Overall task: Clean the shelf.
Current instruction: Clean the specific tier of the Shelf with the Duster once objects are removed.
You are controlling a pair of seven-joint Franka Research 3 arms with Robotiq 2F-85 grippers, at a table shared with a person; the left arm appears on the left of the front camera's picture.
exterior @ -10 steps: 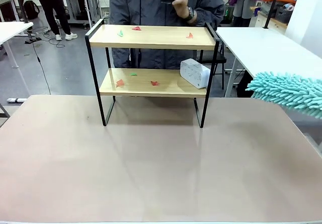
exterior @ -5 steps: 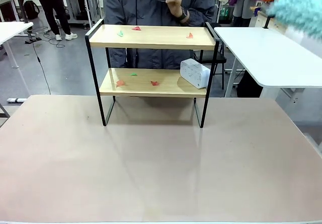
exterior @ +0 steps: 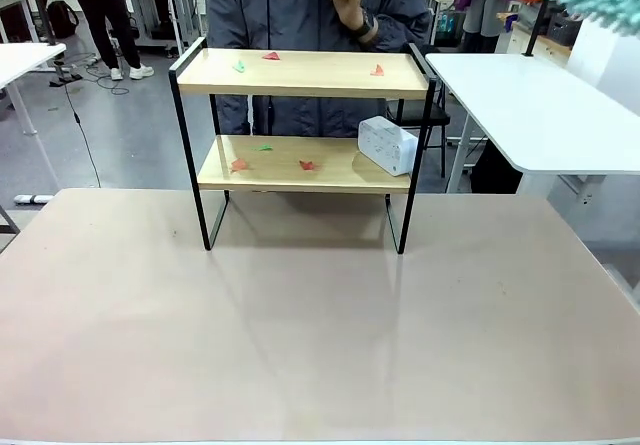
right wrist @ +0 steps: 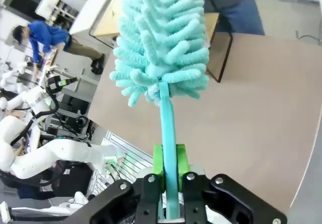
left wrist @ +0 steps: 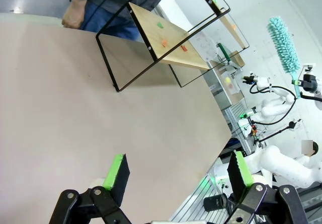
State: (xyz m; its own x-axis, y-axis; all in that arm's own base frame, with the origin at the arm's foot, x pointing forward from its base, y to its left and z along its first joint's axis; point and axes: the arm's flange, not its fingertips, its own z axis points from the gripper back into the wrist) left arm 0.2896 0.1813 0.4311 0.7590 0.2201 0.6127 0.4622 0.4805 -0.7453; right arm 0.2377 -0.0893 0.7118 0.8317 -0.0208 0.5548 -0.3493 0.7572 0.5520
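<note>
The right gripper [right wrist: 169,166] is clenched on the thin teal handle of a duster [right wrist: 161,43], a green pad pressed to each side. The left gripper [left wrist: 178,171] hangs over the table [exterior: 320,315] with its jaws spread wide and nothing between them. That table is a matte, pinkish-beige sheet, bare in front of the shelf [exterior: 300,75], which stands at its far edge, upper middle of the front view. A person [exterior: 290,10] in a grey jacket stands behind it, a white table [exterior: 540,105] is at the right, and a grey-floored workshop lies beyond. A second ago the duster's head poked in at mid-height on the right edge; now it is in the upper right corner (cropped by the frame). The head is fluffy, made of stubby chenille fingers. The shelf's two pale wooden boards sit in a thin black frame, dotted with red and green paper scraps [exterior: 271,56]. A white box [exterior: 387,145] rests on the lower board's right end.
</note>
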